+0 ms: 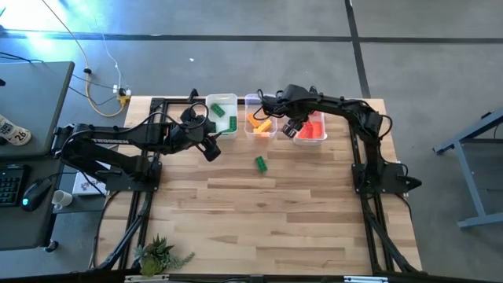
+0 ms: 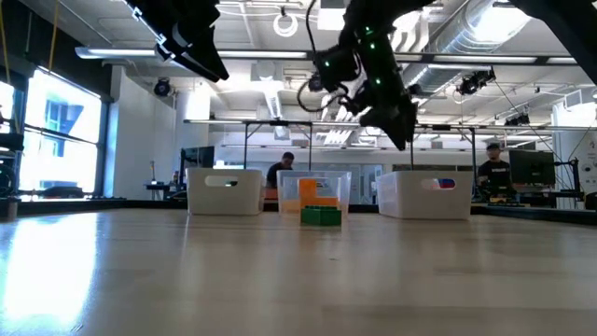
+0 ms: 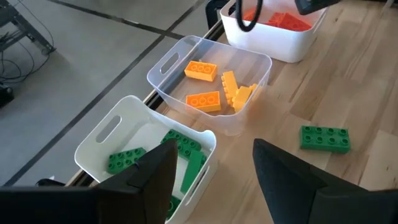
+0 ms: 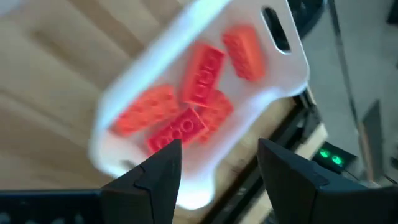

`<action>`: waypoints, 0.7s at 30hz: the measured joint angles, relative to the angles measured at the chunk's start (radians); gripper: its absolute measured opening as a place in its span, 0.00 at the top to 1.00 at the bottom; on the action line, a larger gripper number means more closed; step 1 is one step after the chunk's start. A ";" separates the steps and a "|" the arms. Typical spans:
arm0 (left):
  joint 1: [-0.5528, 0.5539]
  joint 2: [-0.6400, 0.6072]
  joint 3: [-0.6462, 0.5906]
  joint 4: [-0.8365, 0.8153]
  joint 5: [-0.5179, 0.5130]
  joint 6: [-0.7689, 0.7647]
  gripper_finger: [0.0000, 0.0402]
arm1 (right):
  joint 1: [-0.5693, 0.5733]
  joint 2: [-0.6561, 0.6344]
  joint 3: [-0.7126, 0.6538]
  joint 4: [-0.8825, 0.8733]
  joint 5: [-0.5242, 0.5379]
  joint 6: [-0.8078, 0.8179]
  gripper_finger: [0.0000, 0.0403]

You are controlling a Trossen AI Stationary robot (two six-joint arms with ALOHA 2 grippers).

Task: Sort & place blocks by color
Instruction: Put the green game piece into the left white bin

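Although nearly all the blocks already lie in bins, the high view shows one green block [image 1: 260, 163] alone on the bare wooden bench [image 1: 267, 228], just in front of the three bins lined along the far edge. The left bin [image 1: 222, 115] holds green, the middle bin [image 1: 260, 124] orange, the right bin [image 1: 311, 129] red. By that count, sorting looks almost finished, with this single block left to move. The left gripper [image 1: 211, 149] hovers near the green bin; the right gripper [image 1: 291, 129] hangs at the red bin's near-left rim.

In the low view, the loose block sits flat in front of the clear middle bin, both arms raised above.

In the left wrist view, the fingers stand spread and empty. The bins are thin, smooth plastic with rounded corners and handle slots; the orange blocks [image 3: 217, 92] and green blocks [image 3: 165, 157] are glossy, studded rectangles.

In the right wrist view, the fingers are spread, holding nothing, above the red blocks [image 4: 189, 106] jumbled in their white bin.
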 joint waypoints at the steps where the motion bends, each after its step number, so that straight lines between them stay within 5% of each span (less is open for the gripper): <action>1: 0.000 0.000 0.000 0.000 0.000 0.000 0.50 | 0.013 0.000 0.016 0.000 -0.009 0.011 0.51; 13: 0.000 -0.061 0.000 0.001 -0.056 0.096 0.50 | 0.185 0.000 0.111 0.022 -0.238 0.140 0.51; 21: 0.000 -0.164 0.000 -0.004 -0.079 0.131 0.50 | 0.237 0.000 0.111 0.197 -0.444 0.178 0.51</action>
